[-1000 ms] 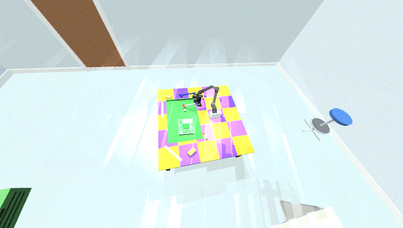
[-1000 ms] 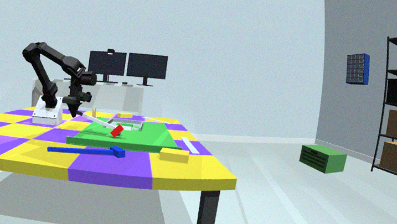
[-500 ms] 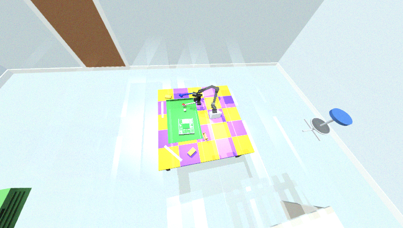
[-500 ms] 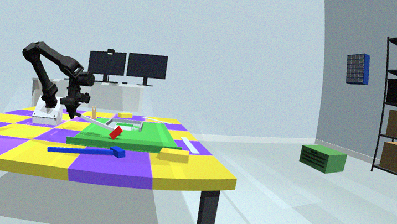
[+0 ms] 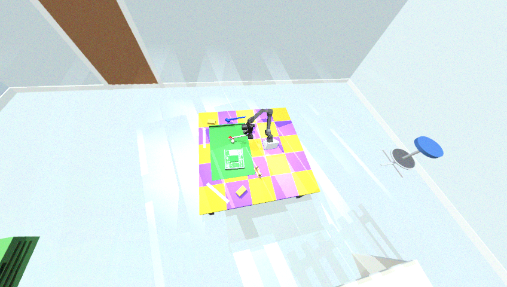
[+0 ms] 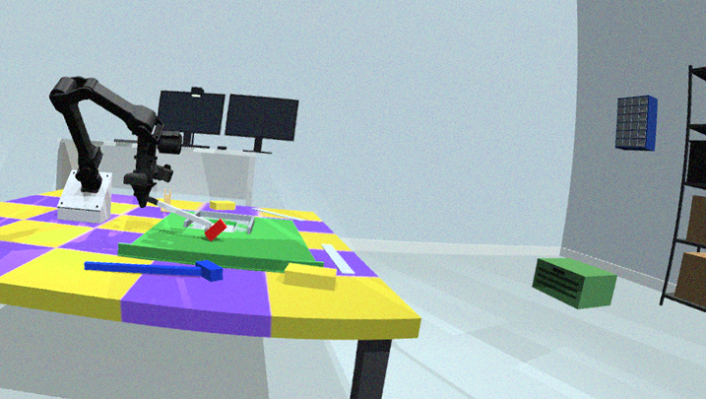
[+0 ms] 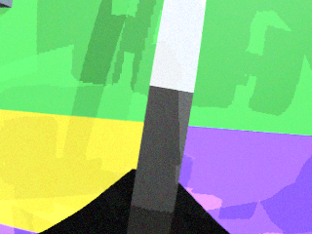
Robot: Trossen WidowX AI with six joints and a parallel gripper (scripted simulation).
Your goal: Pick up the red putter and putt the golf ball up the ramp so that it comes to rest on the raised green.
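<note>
My gripper (image 5: 250, 136) (image 6: 143, 204) (image 7: 150, 178) is shut on the dark grip of the red putter (image 5: 238, 137) (image 6: 216, 230) (image 7: 177, 44). Its white shaft slants down over the green mat (image 5: 220, 174) (image 6: 286, 245), with the red head low at the far end. The white golf ball (image 5: 232, 141) lies on the mat close beside the head, on the side towards the raised green (image 5: 233, 158). Whether head and ball touch is unclear. The ball is hidden behind the head in the exterior view, and neither shows in the wrist view. The raised green sits inside a pale frame.
A blue putter (image 5: 236, 118) (image 6: 146, 268) lies beyond the mat's edge. Yellow blocks (image 5: 211, 122) (image 5: 241, 191) (image 6: 311, 276) and white strips (image 5: 204, 137) (image 5: 217, 192) (image 6: 337, 259) lie around the mat. A small tan object (image 5: 257, 171) (image 6: 167, 200) stands by its near-arm side.
</note>
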